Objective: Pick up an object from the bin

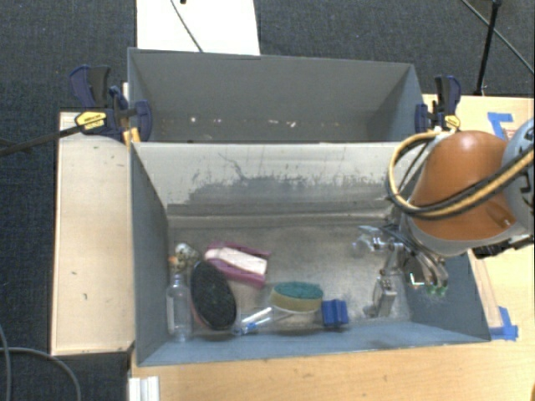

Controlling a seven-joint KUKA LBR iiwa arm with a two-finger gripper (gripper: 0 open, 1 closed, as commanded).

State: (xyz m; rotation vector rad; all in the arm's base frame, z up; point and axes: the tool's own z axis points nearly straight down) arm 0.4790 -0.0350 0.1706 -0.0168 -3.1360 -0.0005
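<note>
My gripper [401, 291] hangs low over the bin's right floor, open, with nothing between its fingers [384, 298]. Nearest to it, a short way to its left, a small blue block [334, 313] lies by the front wall. Beside that sits a round teal-topped sponge [298, 296], with a clear pen with a blue tip [255, 319] in front of it. None of these touch the gripper.
Further left lie a pink and white block [237, 261], a black oval brush [213, 296] and a clear small bottle [176, 301] against the left wall. The orange-covered wrist with cables leans in over the right wall. Bare floor stretches along the bin's back.
</note>
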